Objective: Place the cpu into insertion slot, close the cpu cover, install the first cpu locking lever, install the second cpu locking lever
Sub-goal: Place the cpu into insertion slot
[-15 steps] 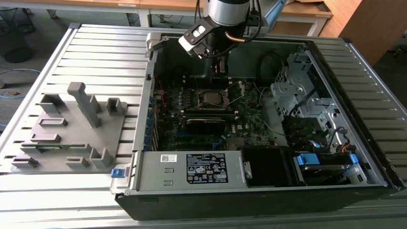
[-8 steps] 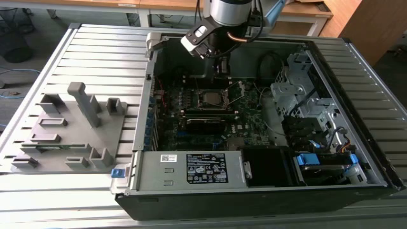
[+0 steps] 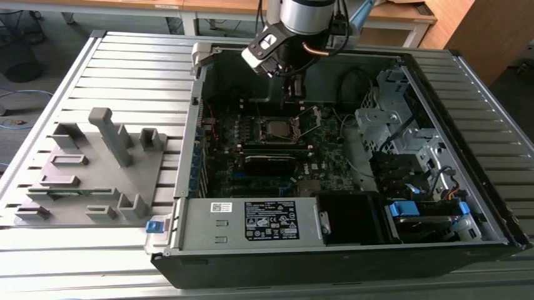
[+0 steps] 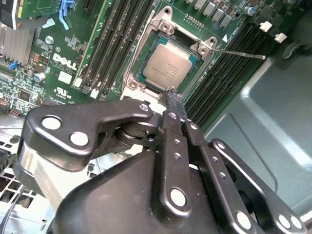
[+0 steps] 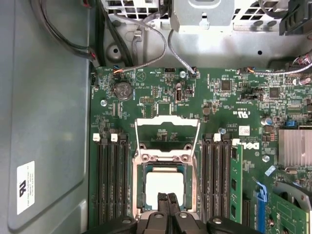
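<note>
The cpu [image 4: 168, 68] lies flat in the insertion slot [image 4: 140, 56], its grey metal face up; it also shows in the first wrist view [image 5: 162, 185] and the exterior view [image 3: 279, 129]. The silvery cpu cover [image 5: 167, 123] stands swung open off the right side of the slot [image 5: 136, 190] in the exterior view. A thin locking lever [image 4: 239, 52] sticks out sideways, unlatched. My gripper [image 4: 174, 100] is shut with nothing between its fingers, its tips right at the slot's near edge, just beside the cpu. In the exterior view the gripper [image 3: 292, 87] hangs inside the case above the slot.
Long black memory slots [image 5: 111, 180] flank the slot on both sides. The open computer case [image 3: 192, 125] has cables [image 5: 146, 44] and a drive cage [image 3: 388, 119] on the exterior view's right. A grey fixture [image 3: 92, 169] sits on the slatted table at the exterior view's left.
</note>
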`<state>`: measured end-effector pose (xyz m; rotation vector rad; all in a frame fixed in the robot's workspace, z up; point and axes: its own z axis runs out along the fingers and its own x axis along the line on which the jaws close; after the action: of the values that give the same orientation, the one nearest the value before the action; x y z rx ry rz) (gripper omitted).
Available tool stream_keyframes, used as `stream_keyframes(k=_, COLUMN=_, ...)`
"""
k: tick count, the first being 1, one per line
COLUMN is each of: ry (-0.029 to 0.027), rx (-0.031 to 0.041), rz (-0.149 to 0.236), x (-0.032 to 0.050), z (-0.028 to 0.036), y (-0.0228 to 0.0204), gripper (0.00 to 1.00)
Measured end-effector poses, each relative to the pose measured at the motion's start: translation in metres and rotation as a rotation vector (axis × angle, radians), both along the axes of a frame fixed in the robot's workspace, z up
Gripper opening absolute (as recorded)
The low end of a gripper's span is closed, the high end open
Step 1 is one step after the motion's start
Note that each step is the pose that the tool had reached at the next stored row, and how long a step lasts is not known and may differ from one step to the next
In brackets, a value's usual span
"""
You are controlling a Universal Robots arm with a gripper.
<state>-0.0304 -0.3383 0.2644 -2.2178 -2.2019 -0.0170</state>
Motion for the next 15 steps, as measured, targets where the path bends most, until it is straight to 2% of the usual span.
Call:
stream_keyframes(k=11, ry=-0.0004, rx=-0.0002, rz=0.016, x=-0.0029, z=-0.0185, y=-0.0009, gripper=0.11)
stream_keyframes(k=15, ry=-0.0077, rx=-0.0004, rz=0.02, x=-0.0036, z=-0.022, y=-0.0015, gripper=0.11)
